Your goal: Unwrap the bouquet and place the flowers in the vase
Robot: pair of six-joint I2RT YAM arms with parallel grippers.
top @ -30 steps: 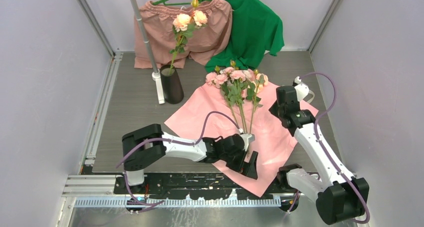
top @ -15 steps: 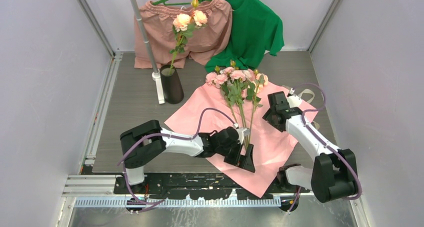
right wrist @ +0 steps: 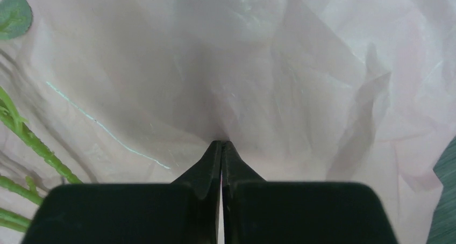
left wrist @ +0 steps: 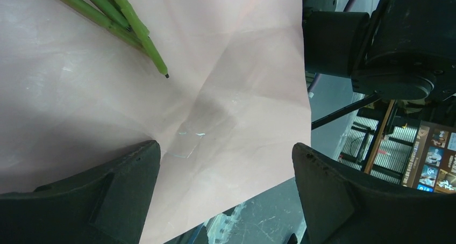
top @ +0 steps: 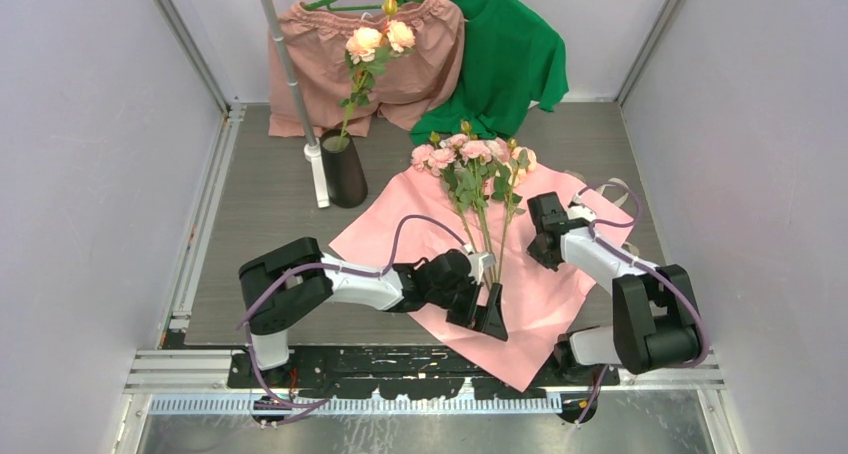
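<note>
Flowers (top: 478,174) lying on paper sheet (top: 560,284), vase (top: 343,169) behind-left beside pole (top: 290,74), clothes (top: 505,54) hanging behind.

We find the vase (top: 343,169) hemmed in: the grey pole (top: 290,84) stands just beside it on the left, and peach roses (top: 378,39) occupy its mouth. Bare table (top: 270,234) lies open between the vase and the paper sheet (top: 545,284). The flowers (top: 475,169) lie along the sheet's middle, with the left gripper (left wrist: 226,190) spread wide at their stem ends and the right gripper (right wrist: 221,147) pinching paper just to their right.
</note>
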